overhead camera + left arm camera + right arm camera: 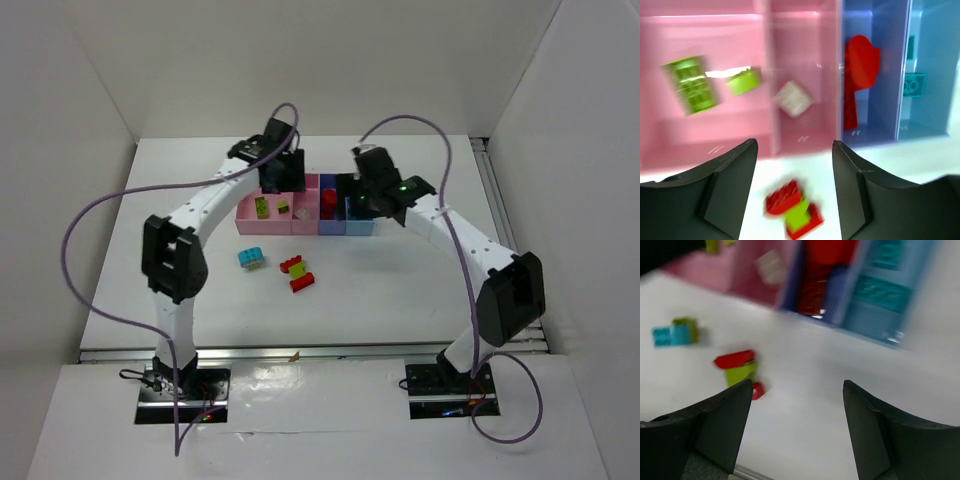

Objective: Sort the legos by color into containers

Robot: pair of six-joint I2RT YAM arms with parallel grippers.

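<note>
The left end effector (795,145) and right end effector (797,383) both stand apart, empty. The red-and-green lego cluster (297,273) mid-tabletop (400,290) looks light, rigid and slick; best pinched across its flat sides.

The white table (400,290) stands between pale walls, its surface plain and matte. Towards the back, about midway across, sits a row of four joined bins (270,229), side by side and touching: two pink on the left, then a dark blue one, then a light blue one on the right. In front of the pink bins, out on the bare surface, lies a teal brick (251,258) with a yellow-green piece against it. Just to its right lies a small cluster of red and yellow-green bricks (298,273), apart from the bins.
</note>
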